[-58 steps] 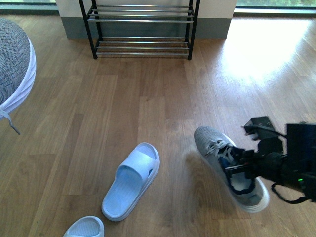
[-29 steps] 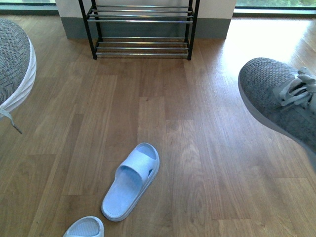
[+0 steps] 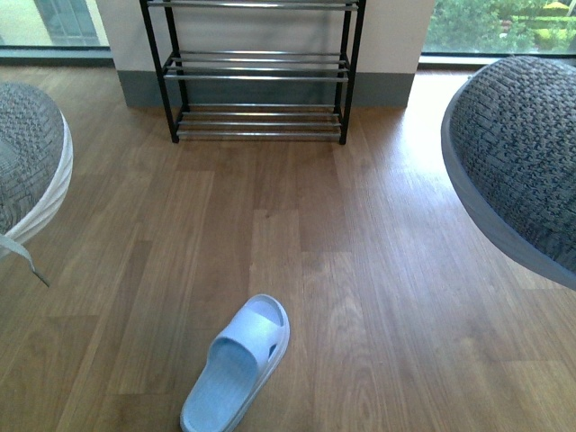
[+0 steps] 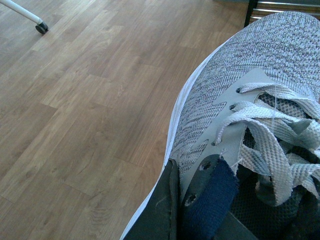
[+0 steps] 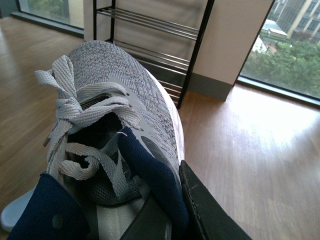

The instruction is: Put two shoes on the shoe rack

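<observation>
Standing against the far wall, the shoe rack (image 3: 256, 81) is well apart from both raised sneakers: left sneaker (image 4: 240, 75) pinched at its collar by the left hand (image 4: 200, 215), right sneaker (image 5: 125, 95) likewise by the right hand (image 5: 170, 215). Judged risk: each one-sided pinch may let the toe droop and catch a chrome bar.
</observation>
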You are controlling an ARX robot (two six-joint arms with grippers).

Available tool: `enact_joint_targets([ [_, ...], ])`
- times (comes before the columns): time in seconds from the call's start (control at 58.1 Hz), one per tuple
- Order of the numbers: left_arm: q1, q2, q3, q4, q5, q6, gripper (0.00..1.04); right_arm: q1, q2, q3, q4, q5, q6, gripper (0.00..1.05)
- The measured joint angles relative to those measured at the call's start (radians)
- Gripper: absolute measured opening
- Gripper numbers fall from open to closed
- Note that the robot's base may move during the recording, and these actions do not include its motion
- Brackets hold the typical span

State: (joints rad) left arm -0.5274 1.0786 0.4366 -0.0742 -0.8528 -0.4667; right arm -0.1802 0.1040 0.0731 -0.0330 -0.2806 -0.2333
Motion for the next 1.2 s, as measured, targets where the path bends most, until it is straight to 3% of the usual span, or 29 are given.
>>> enact_joint_targets([
  [1.204,-0.002,-0.001,0.0,0.0,0.005,-0.001,0.02,0.003,-0.006,-0.003,-0.002,0.003,0.009,0.01],
])
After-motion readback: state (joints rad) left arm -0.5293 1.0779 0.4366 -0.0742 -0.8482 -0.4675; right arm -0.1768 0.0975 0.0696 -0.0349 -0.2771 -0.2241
